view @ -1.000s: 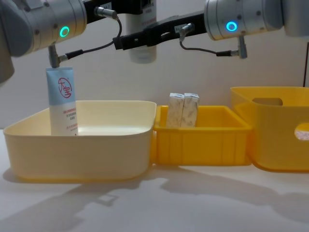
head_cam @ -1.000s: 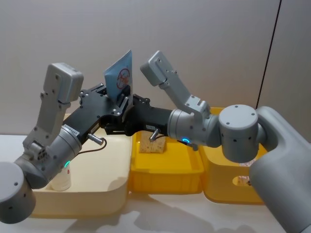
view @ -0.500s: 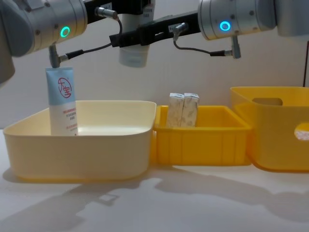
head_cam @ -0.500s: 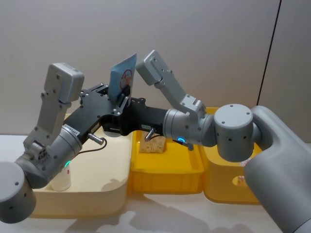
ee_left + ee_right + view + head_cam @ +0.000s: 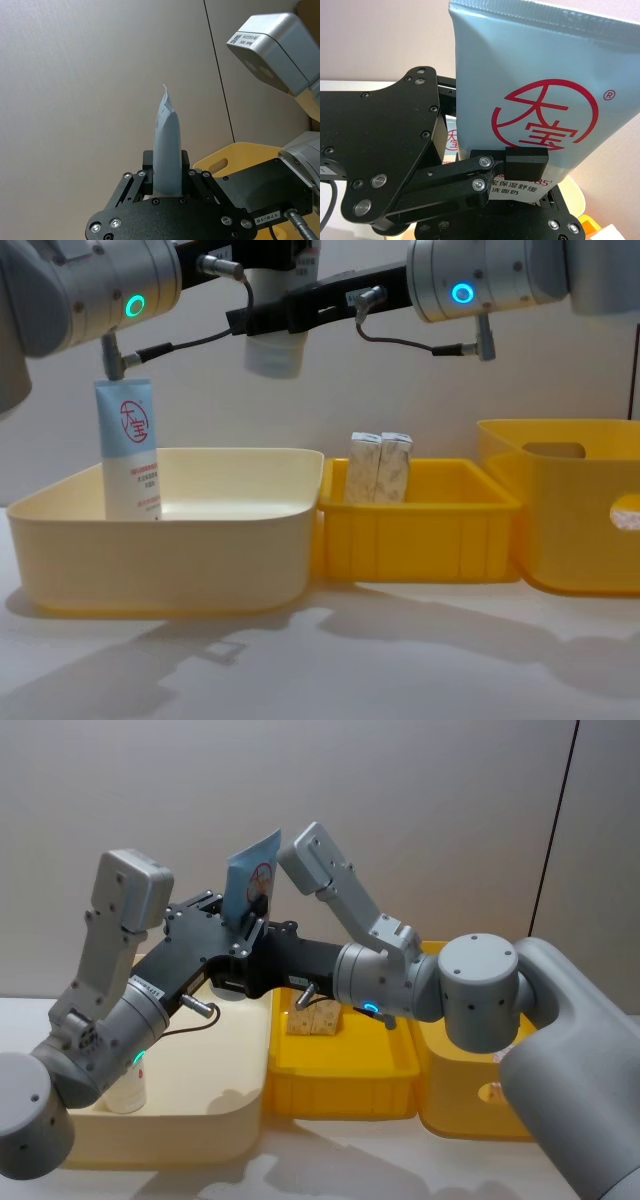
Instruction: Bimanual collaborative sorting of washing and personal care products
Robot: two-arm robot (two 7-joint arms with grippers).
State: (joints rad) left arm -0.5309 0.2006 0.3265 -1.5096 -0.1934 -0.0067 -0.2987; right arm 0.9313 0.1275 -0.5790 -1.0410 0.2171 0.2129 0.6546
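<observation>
Your two grippers meet high above the cream bin (image 5: 160,540), both at one light-blue tube (image 5: 250,885). The left gripper (image 5: 167,182) is clamped on the tube's lower body, a finger (image 5: 146,172) pressed against each flat face, with the crimped end pointing up. The right gripper (image 5: 520,167) is closing on the same tube from the other side; its black pad (image 5: 526,161) is over the printed face just below the red circled character (the left wrist view shows the tube edge-on, so only the left grip is plain there). From the chest view you see the tube's white base (image 5: 274,352) hanging below the joined grippers, over the right part of the cream bin and well clear of it.

A second light-blue tube (image 5: 128,450) stands upright on its base in the cream bin's left front corner.

Two beige speckled cartons (image 5: 380,468) stand upright, side by side and touching, in the small yellow bin (image 5: 420,535). A larger yellow bin (image 5: 580,530) sits at the right.
</observation>
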